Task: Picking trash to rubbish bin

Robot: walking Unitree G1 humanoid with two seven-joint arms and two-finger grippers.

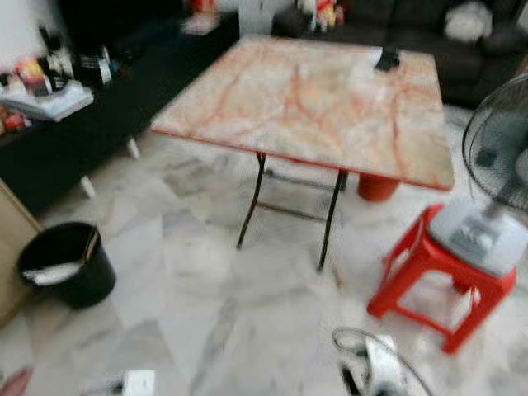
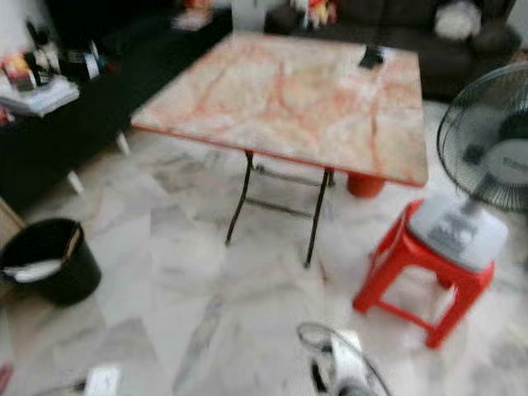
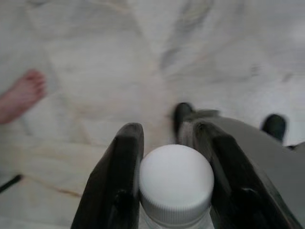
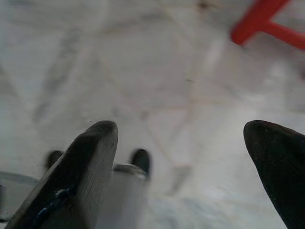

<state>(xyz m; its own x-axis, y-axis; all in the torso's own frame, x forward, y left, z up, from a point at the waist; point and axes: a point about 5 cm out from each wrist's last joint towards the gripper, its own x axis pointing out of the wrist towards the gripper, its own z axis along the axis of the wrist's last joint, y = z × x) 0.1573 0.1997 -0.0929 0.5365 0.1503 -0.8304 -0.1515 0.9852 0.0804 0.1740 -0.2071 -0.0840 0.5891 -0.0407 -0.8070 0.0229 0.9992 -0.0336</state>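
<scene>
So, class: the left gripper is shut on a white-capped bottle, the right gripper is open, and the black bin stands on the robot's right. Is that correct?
Not quite. The black bin stands on the robot's left, as the left eye view shows. The rest holds: the left gripper is shut on the white-capped bottle, and the right gripper is open.

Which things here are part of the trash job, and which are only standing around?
Job: left gripper shut on white-capped bottle; black rubbish bin.
Standing around: marble-top folding table; red stool; fan; right gripper, open.
</scene>
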